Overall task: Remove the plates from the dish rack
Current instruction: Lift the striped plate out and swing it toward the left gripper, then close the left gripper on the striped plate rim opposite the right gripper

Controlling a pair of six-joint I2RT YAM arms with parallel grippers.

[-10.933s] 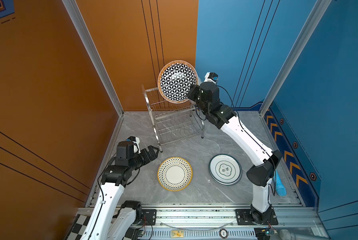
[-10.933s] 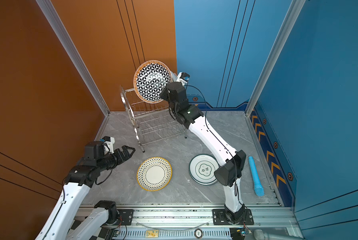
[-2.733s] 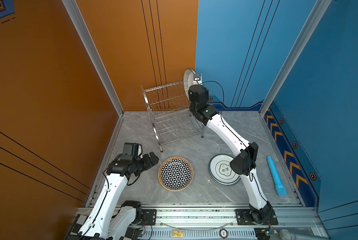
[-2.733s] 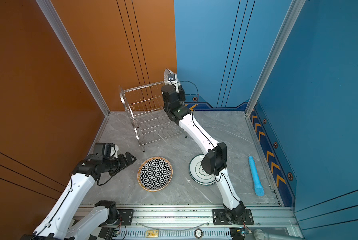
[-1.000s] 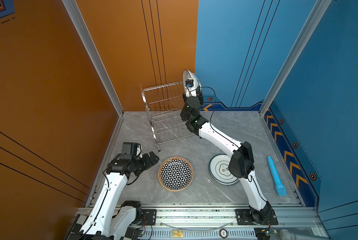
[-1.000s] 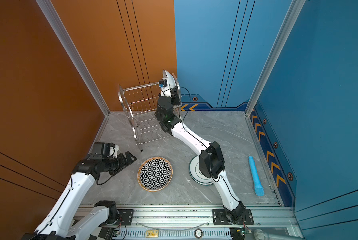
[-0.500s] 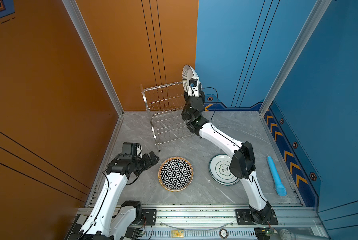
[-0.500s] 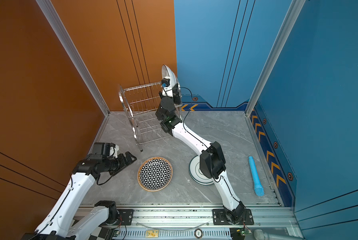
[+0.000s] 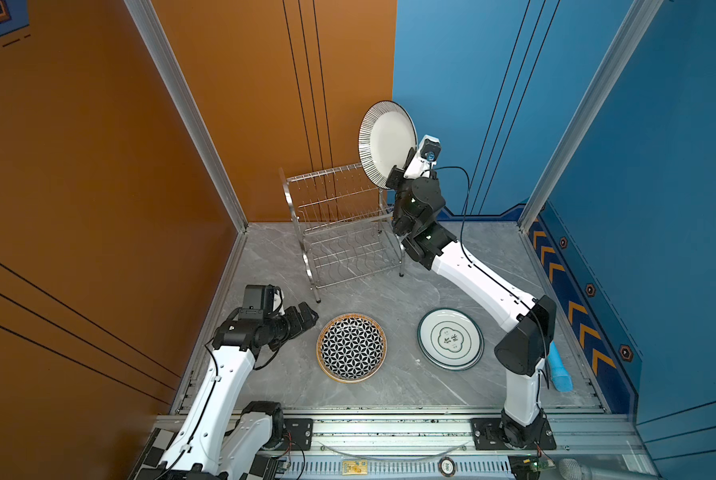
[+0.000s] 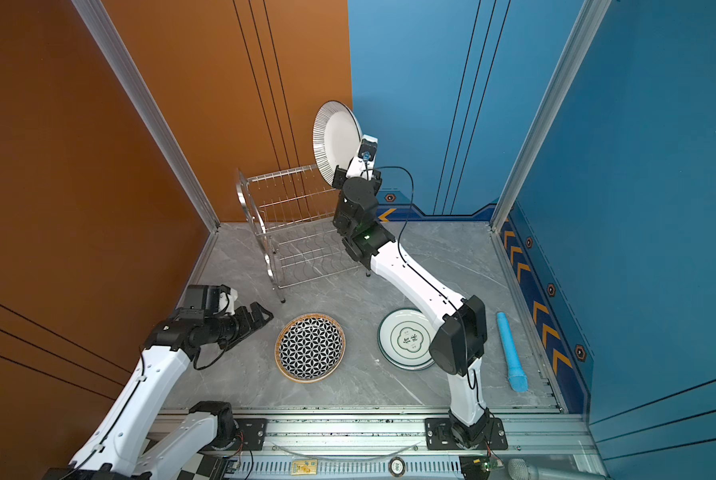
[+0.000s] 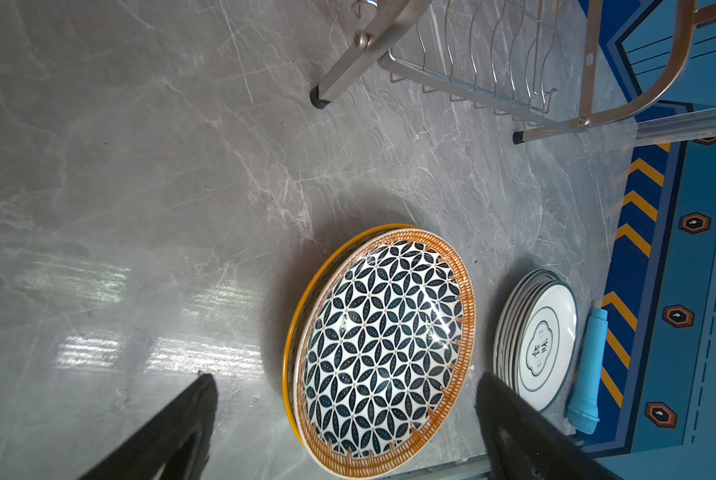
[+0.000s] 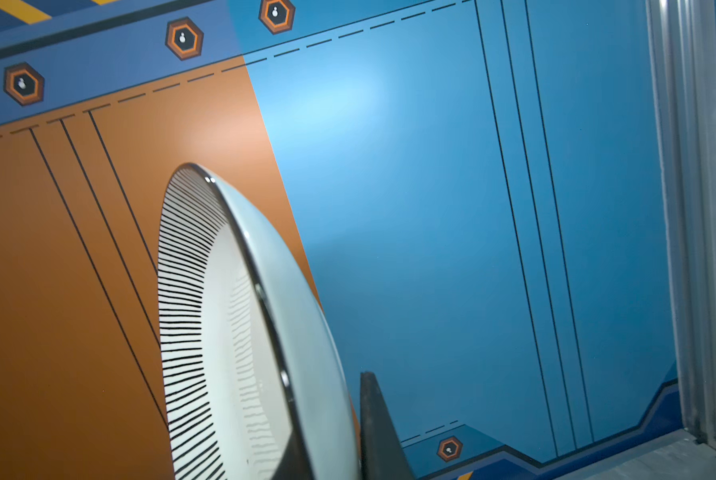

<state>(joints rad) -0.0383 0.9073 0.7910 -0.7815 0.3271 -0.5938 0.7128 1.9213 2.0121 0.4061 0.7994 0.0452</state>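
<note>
Right gripper (image 9: pixel 396 178) clamps the striped-rim plate (image 9: pixel 385 141) by its lower edge, clear above the dish rack (image 9: pixel 339 232). Left gripper (image 9: pixel 308 316) gapes wide, idle. Next, probably: lower the plate flat onto a table stack.

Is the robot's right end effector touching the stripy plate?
Touching. The right wrist view shows the right end effector pinching the stripy plate by its rim between its fingers.
</note>
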